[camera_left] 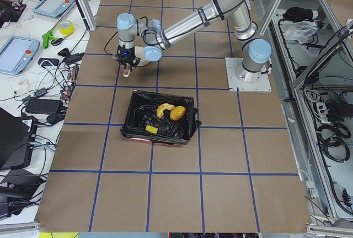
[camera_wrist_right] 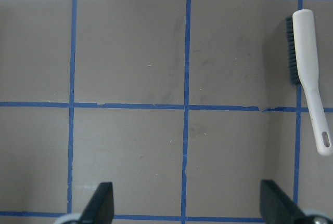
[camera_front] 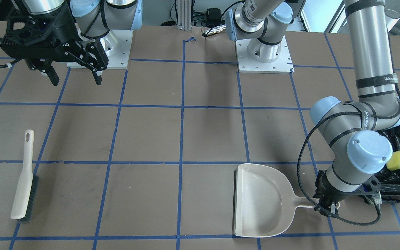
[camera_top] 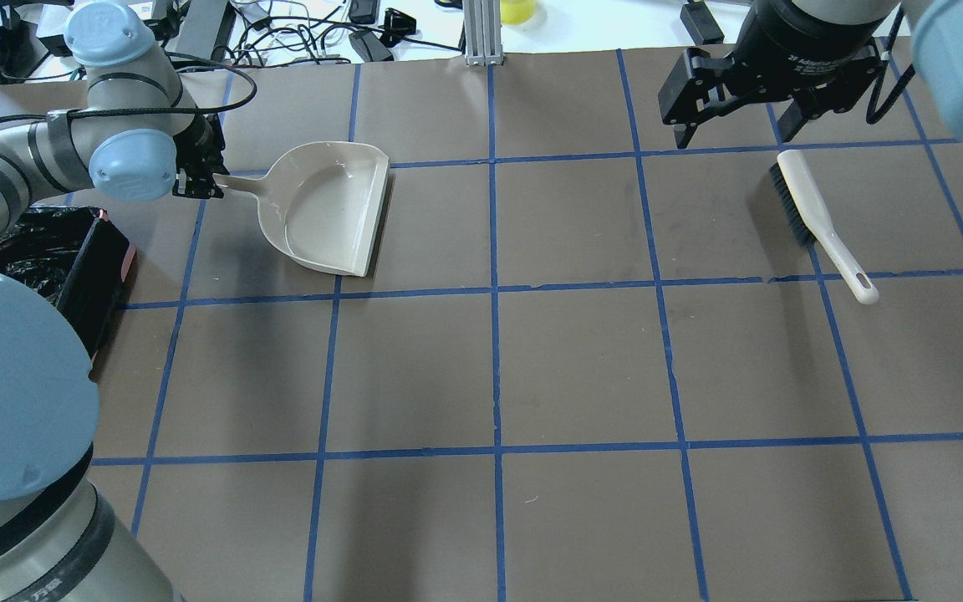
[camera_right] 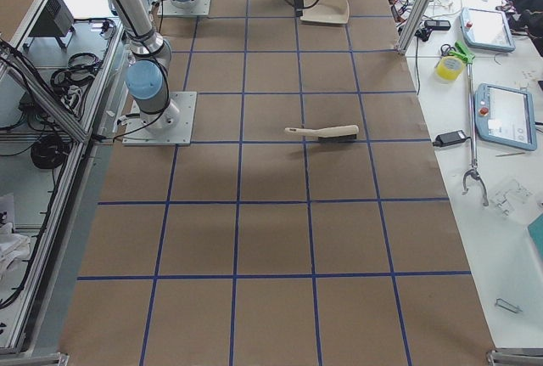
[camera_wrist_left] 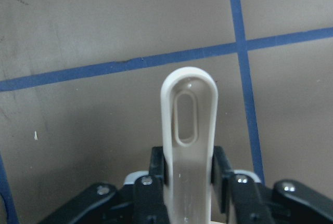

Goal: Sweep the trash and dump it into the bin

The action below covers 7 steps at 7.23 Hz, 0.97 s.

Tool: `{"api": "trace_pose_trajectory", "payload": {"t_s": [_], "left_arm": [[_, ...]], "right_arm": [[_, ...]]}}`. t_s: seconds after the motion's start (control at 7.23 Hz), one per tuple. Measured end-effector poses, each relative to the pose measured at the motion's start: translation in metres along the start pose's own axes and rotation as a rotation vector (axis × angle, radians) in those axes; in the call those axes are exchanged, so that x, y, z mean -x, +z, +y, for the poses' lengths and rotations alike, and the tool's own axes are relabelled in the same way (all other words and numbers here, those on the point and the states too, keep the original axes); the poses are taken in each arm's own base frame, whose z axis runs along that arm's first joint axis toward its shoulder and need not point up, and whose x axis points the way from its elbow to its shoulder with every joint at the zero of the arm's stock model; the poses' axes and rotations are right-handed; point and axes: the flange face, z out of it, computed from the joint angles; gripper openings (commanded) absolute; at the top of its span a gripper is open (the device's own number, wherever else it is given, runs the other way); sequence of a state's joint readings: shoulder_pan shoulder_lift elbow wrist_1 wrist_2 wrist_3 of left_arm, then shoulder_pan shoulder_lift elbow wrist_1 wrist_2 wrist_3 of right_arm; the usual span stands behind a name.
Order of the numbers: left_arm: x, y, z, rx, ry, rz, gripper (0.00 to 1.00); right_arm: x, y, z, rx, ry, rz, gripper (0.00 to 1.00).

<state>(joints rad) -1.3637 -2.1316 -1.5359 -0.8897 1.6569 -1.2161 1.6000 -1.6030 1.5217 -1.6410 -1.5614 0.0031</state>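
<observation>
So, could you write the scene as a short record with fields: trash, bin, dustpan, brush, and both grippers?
trash: bread piece, croissant and sponge, all inside the bin
bin: black-lined, on the table
dustpan: empty, held just above the table
brush: lying on the table, not held
left gripper: shut on the dustpan handle
right gripper: fingers open, above the table, holding nothing

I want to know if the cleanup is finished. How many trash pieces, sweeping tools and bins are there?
Trash pieces: 3 (bread piece, croissant, sponge)
Sweeping tools: 2 (dustpan, brush)
Bin: 1, with all the trash inside
Total: 6
</observation>
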Motion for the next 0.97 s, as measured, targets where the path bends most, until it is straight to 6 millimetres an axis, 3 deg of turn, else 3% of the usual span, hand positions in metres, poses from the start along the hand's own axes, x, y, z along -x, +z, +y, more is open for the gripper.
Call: {"api": "trace_pose_trajectory", "payload": {"t_s": [0.97], "left_arm": [[0.0003, 0.0049, 0.0003, 0.001, -0.025, -0.008, 0.02]], "right_arm": [[0.0007, -0.0002, 0.0004, 0.001, -0.001, 0.0, 1.0]]}}
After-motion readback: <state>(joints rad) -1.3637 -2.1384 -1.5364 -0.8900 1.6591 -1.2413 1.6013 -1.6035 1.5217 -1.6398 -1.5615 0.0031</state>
